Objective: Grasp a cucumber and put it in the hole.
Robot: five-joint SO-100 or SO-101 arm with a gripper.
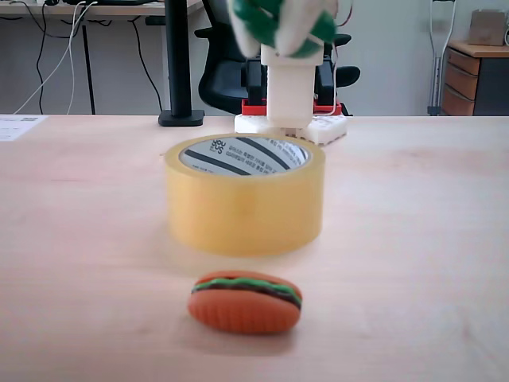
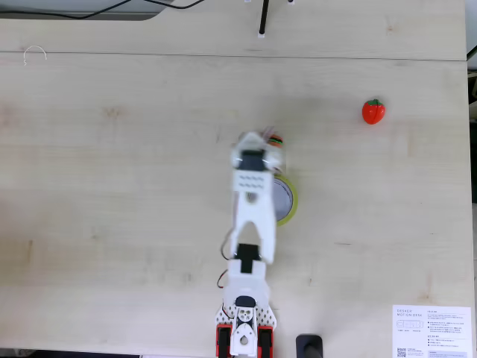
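Pincer: my white two-finger pincer [image 1: 288,28] hangs blurred above the roll, pinching the dark green bumpy toy cucumber [image 1: 270,24].
Below: the round hole [image 1: 243,155], printed white core, in the wide yellowish translucent tape roll [image 1: 245,208].
Beyond, camera-side in the low fixed view: an orange-brown toy hamburger [image 1: 245,302] on the pale wooden table [image 1: 413,239].
Far off: a small red toy strawberry [image 2: 373,111].

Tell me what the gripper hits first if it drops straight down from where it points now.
Probably the tape roll: the gripper, apparently holding the green cucumber, hangs above it. Whether it meets the hole or the rim is unclear; the picture is blurred.
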